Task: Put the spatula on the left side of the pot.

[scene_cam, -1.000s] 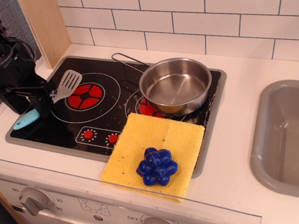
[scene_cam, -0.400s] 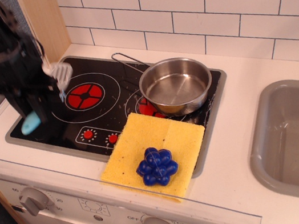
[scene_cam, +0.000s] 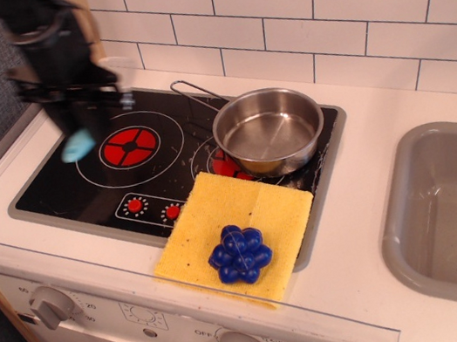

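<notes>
While the black robot gripper (scene_cam: 77,91) is blurred by motion at the upper left of the single view, the small toy spatula (scene_cam: 93,106) with a light blue rounded handle and a grey slotted head is seen clamped in it, lifted clear of the black toy stovetop (scene_cam: 63,187). The fingers are closed narrowly on the spatula's shaft, though their exact edges cannot be made out through the blur. The blue handle end hangs below and to the left of the fingers, and the pale grey head shows faintly above and to their right, against the white tiled wall (scene_cam: 314,5). Below and just right of the fingers, the red left burner (scene_cam: 128,146) is seen on the stovetop. Well to the right of the fingers, the shiny round shallow stainless-steel pot (scene_cam: 268,131) is set on the right burner, its thin looped wire handle pointing back towards the gripper. Further below and right, a yellow square sponge cloth (scene_cam: 237,231) bears a blue bunch of toy grapes (scene_cam: 239,253). Far right lies the grey sink basin (scene_cam: 450,220).
</notes>
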